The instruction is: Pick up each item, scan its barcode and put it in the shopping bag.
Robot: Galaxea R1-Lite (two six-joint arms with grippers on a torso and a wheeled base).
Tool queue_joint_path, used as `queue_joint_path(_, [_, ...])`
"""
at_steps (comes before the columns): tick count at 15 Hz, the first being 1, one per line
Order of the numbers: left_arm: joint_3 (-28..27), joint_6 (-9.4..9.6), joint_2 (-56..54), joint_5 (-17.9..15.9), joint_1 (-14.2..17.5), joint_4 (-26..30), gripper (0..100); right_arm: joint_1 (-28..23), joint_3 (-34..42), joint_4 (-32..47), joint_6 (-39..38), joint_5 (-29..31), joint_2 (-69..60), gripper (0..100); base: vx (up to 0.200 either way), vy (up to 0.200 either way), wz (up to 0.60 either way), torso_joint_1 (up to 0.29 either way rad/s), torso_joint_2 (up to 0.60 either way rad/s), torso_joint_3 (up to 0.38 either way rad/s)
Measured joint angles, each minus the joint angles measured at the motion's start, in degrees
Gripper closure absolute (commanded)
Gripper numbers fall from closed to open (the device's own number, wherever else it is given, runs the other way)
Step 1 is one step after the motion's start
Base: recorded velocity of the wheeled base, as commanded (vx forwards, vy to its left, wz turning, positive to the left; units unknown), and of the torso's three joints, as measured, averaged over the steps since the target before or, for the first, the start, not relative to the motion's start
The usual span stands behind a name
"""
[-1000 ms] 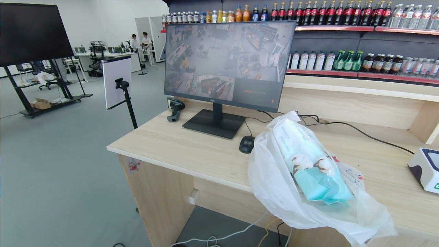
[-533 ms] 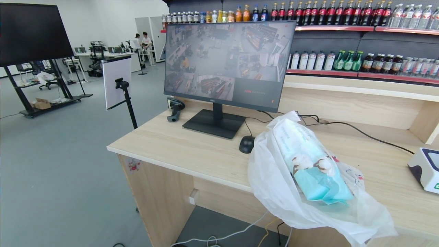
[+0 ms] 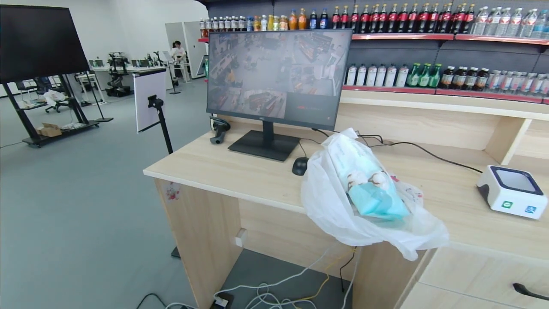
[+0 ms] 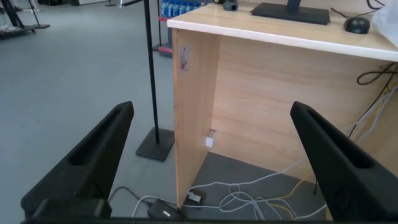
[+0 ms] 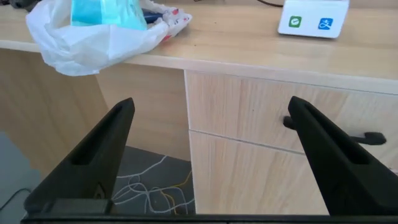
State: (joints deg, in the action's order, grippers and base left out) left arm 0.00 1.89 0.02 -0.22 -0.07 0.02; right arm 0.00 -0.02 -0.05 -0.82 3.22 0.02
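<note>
Counter [image 3: 240, 180]: pale wood, cables hanging below its front; small sticker [image 3: 173, 192] on the side panel, print too small to read.
Shelves [image 3: 429, 43] behind: rows of bottles, labels not legible.
Monitor [image 3: 279, 77]: split camera feeds, small red print low at one corner.
Shopping bag [image 3: 334, 210]: thin white film, slumped on the counter's front edge, one fold hanging over.
Blue pack [image 3: 369, 197]: inside the bag, lying slanted, cotton-boll picture on the wrapper.
Desk scanner [image 3: 510, 191]: white box well right of the bag, green and blue square icons on its front.
Left tool [image 4: 211, 107]: fingers spread wide, holding nothing, low beside the counter's end.
Right tool [image 5: 211, 102]: spread wide, holding nothing, low before the drawer front.
Handheld scanner [image 3: 219, 130]: left of the monitor base.
Mouse [image 3: 300, 165]: just beside the bag.
</note>
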Motion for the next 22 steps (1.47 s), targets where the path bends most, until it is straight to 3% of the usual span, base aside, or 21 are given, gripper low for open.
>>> queue_joint_path(4, [0.0, 0.1, 0.0, 0.0, -0.1, 0.0, 0, 0.0, 0.0, -0.1, 0.0, 0.0, 0.0, 0, 0.0, 0.0, -0.3, -0.007, 0.0, 0.001])
queue_joint_path(22, [0.0, 0.13, 0.0, 0.0, 0.0, 0.0, 0, 0.0, 0.0, 0.0, -0.1, 0.0, 0.0, 0, 0.0, -0.2, 0.0, 0.005, 0.0, 0.001])
